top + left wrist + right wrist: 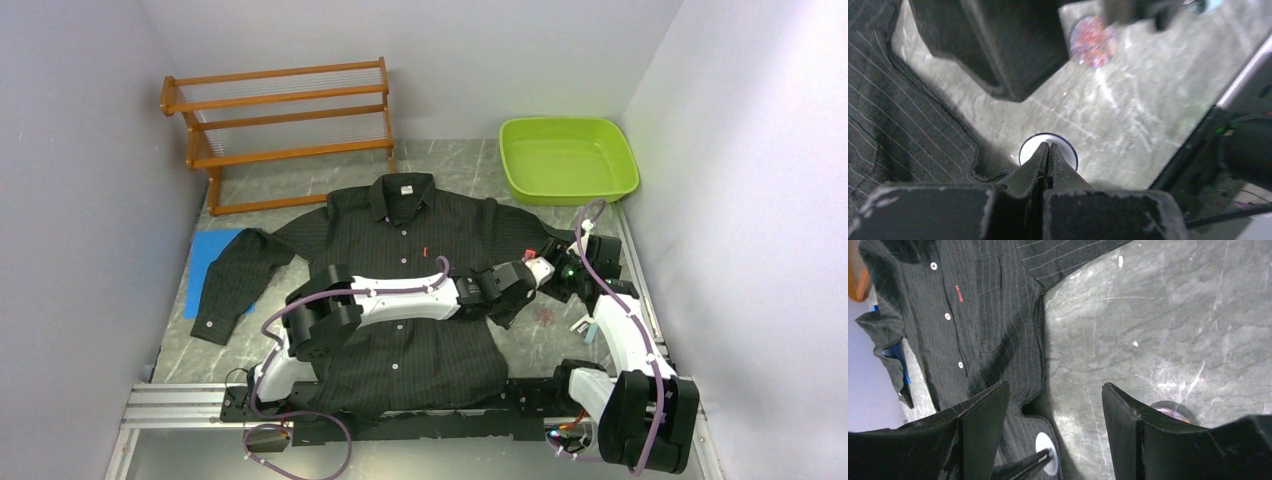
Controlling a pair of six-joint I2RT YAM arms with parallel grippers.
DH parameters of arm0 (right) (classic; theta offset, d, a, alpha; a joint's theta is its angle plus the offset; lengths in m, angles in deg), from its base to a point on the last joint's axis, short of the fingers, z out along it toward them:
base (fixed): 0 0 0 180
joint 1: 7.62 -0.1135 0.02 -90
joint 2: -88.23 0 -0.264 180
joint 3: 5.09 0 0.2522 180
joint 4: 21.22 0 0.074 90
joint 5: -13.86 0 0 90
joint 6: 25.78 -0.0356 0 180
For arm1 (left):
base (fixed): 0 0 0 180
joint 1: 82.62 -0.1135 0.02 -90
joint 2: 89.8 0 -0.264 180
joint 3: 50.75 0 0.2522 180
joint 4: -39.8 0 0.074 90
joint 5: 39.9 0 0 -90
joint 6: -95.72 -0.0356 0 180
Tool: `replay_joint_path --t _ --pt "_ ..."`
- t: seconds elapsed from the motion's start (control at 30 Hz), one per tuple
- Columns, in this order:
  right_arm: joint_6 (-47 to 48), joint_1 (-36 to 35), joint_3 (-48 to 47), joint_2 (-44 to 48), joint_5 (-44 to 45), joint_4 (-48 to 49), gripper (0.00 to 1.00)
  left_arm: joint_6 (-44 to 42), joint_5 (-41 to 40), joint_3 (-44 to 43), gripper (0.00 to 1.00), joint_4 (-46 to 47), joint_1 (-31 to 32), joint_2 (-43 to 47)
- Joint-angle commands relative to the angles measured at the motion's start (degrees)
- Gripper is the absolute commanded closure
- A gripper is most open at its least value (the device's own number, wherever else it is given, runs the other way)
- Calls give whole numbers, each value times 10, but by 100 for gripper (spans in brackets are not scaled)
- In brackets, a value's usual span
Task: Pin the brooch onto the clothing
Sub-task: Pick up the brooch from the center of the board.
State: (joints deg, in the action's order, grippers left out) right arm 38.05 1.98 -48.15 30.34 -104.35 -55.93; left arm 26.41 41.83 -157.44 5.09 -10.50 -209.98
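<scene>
Pick-up step in hand: my left gripper (1048, 146) is clenched at a white disc (1067, 150) by the edge of the clothing (400, 240) spread on the table (460, 170), though whether it grips the disc I cannot tell; my right gripper (1054, 387) stands released near that white disc, likely the brooch, which it next needs to grasp.

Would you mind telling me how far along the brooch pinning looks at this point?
Done: the shirt lies spread flat on the table. In hand: the left gripper has its jaws shut on a small white disc at the shirt's edge; the right gripper hangs open over the table. Left: the small white disc, likely the brooch, is still at the left gripper, so nothing is pinned yet.
</scene>
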Motion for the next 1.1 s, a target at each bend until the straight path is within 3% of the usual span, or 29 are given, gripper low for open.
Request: replay_joint_path --t 0.0,0.3,0.47,0.6,0.67,0.73,0.9,1.07 --pt "-6 -1 -31 18 -19 11 27 10 39 -9 97 60 -7 66" --pt "-20 -2 -52 38 -56 27 19 57 65 90 97 98 -68 153" --pt "-42 -21 -42 42 -75 61 1 105 36 172 98 75 -117 218" --pt "-81 -87 -30 37 -53 110 0 159 0 233 97 50 -161 273" --pt "-107 -158 -23 31 -35 149 1 192 -14 259 97 37 -182 300" --pt "-153 -243 -15 7 -22 239 6 238 -38 301 97 31 -203 343" --pt "-172 -365 -45 -66 11 317 19 278 -39 345 97 45 -227 389" --pt "-184 -419 -80 -154 25 364 37 282 -38 353 97 43 -231 412"
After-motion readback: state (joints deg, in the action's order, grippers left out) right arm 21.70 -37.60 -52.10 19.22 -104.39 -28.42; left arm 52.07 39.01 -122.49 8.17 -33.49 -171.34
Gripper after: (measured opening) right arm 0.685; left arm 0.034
